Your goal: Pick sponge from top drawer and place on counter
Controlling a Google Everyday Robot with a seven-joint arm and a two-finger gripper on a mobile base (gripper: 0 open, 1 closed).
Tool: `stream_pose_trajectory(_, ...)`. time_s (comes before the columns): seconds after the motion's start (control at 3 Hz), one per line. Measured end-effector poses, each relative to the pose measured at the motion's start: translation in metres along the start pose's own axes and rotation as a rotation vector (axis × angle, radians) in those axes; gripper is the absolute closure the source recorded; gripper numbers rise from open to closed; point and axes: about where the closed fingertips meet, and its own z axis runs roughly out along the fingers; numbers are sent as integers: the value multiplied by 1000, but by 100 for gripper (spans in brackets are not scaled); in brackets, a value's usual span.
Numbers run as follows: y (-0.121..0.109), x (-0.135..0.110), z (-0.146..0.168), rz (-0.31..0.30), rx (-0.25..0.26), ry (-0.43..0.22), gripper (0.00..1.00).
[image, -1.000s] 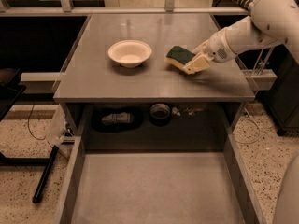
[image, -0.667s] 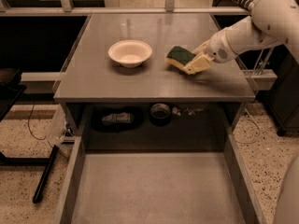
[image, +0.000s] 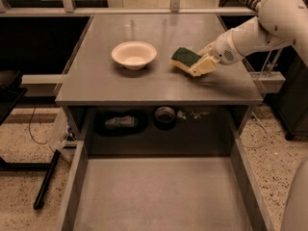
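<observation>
The sponge point(image: 183, 57), dark green on top with a yellow layer under it, is on the counter point(image: 110, 88) to the right of the middle, slightly tilted. My gripper point(image: 196, 66) reaches in from the right, just above the counter, and is opening at the sponge's right end. The top drawer point(image: 159, 196) is pulled open below the counter's front edge, and its flat grey bottom is bare.
A white bowl point(image: 134, 55) stands on the counter left of the sponge. A dark shelf recess under the counter holds clutter point(image: 121, 122) and a round dark object point(image: 165, 115). Speckled floor lies on both sides, with a black bar point(image: 46, 179) at the left.
</observation>
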Motion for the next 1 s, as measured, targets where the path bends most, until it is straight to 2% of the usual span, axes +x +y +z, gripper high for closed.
stream_pose_trajectory(0.33,0,0,0,0,0,0,13)
stream_pose_trajectory(0.67,0,0,0,0,0,0,0)
stream_pose_trajectory(1.0,0,0,0,0,0,0,0)
